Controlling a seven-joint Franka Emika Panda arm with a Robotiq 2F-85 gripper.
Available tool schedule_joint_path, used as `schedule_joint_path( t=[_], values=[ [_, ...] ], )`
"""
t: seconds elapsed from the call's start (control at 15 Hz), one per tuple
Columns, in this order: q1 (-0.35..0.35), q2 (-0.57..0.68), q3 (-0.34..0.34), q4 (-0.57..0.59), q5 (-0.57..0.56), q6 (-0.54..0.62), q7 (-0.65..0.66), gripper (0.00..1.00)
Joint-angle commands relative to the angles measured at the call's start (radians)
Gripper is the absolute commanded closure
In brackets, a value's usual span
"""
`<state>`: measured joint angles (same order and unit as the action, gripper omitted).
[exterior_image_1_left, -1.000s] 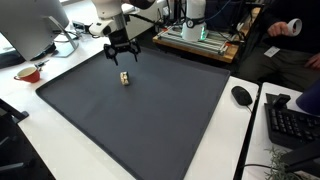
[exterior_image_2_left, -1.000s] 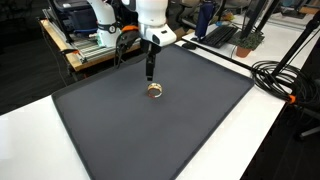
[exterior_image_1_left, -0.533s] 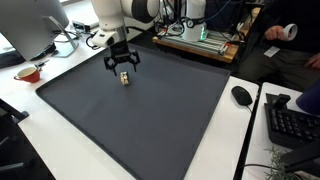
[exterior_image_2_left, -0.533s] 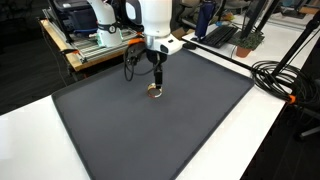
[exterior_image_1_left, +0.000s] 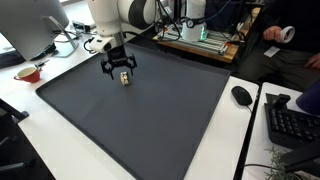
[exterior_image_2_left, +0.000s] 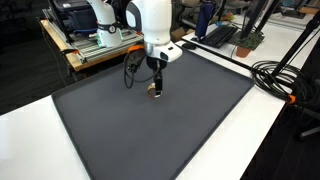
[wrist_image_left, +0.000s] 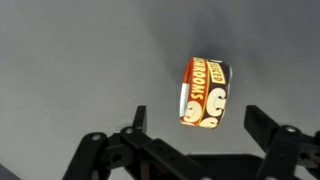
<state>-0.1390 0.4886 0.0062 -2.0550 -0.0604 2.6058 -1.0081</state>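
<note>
Gripper (exterior_image_1_left: 120, 71) wide open, empty, upper left of frame, over small orange-printed cylinder (wrist_image_left: 205, 93). We judge it light, stiff, slick. Pinch across narrow width.

The end effector (exterior_image_1_left: 119, 69) hangs, fingers spread, just above a small object (exterior_image_1_left: 125, 79) on the dark mat (exterior_image_1_left: 150, 115).

A small orange-and-cream pack (wrist_image_left: 204, 93), printed with bold cream letters and round shapes, lies on its side on the dark grey mat (wrist_image_left: 70, 60) of the bench. In the wrist view it sits at 3 o'clock from centre, its long axis running 12 to 6 o'clock, tilted slightly.
</note>
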Motion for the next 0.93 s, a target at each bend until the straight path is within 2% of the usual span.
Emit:
schedule_joint_path(
  t=[0.0, 0.07, 0.13, 0.2, 0.27, 0.73, 0.87],
  values=[
    [-0.008, 0.027, -0.008, 0.038, -0.039, -0.007, 0.035, 0.0],
    [-0.008, 0.03, -0.011, 0.041, -0.044, -0.005, 0.042, 0.02],
    [-0.009, 0.032, -0.012, 0.044, -0.046, -0.007, 0.047, 0.09],
    [-0.008, 0.034, -0.015, 0.047, -0.051, -0.009, 0.054, 0.27],
    [-0.007, 0.036, -0.017, 0.049, -0.056, -0.011, 0.059, 0.31],
    [-0.009, 0.031, -0.017, 0.042, -0.07, -0.013, 0.077, 0.81],
    [-0.011, 0.02, -0.013, 0.036, -0.069, -0.018, 0.077, 0.91]
  ],
)
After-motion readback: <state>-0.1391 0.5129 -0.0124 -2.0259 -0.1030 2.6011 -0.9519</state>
